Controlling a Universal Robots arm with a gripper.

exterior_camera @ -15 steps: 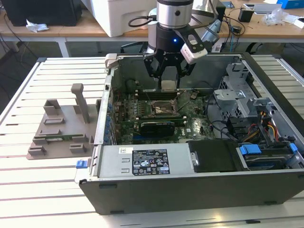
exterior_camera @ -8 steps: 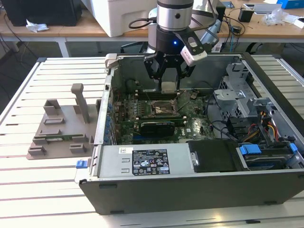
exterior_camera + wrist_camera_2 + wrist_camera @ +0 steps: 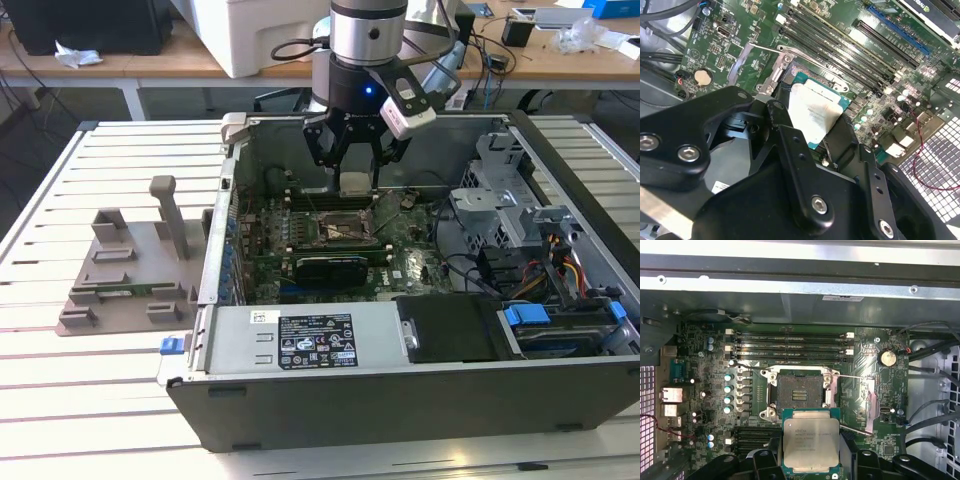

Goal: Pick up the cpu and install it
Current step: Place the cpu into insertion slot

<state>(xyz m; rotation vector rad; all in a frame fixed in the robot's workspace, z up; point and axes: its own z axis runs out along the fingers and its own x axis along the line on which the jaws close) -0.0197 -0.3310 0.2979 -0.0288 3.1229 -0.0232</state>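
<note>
- Black gripper is clamped on the flat, square, silvery-grey cpu, metal top upward, near the open black socket.
- One cpu edge is hidden behind the gripper.

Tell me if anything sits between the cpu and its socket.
Nothing visible does. The gripper holds the cpu over the motherboard, near the open socket. The socket's contacts lie bare, and its load plate is swung aside.
</note>
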